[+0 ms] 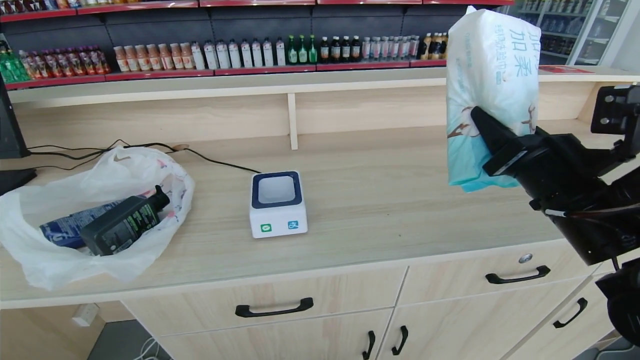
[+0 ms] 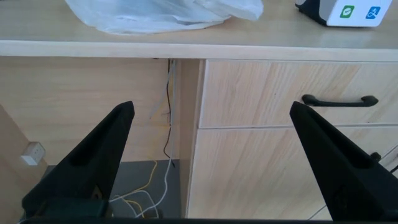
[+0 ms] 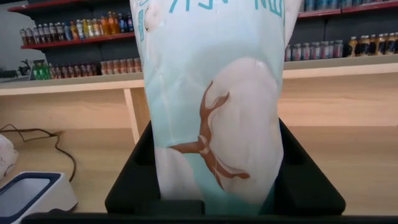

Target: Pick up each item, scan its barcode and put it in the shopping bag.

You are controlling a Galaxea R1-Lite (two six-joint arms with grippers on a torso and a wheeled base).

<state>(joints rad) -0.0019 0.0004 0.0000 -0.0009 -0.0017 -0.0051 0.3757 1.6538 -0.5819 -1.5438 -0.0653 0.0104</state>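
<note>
Place: a small shop, seen from behind the checkout.
Shelves: red-edged racks (image 1: 160, 75) along the back wall, lined with rows of bottled drinks (image 1: 240, 52).
Counter: pale wood checkout counter (image 1: 400, 200) with a raised customer ledge (image 1: 200, 87) and drawers (image 1: 330, 295) beneath.
Till gear: white barcode scanner (image 1: 278, 204) near a thin plastic shopping bag (image 1: 100, 172).
Corner: glass-fronted display cabinet (image 1: 590, 25).

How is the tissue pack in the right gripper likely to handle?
The tissue pack looks soft: its film wrap dents where the right gripper pinches it, so it probably squashes rather than slips. It stands tall above the grip, so it may sag or sway. Likely light for its bulk.
</note>
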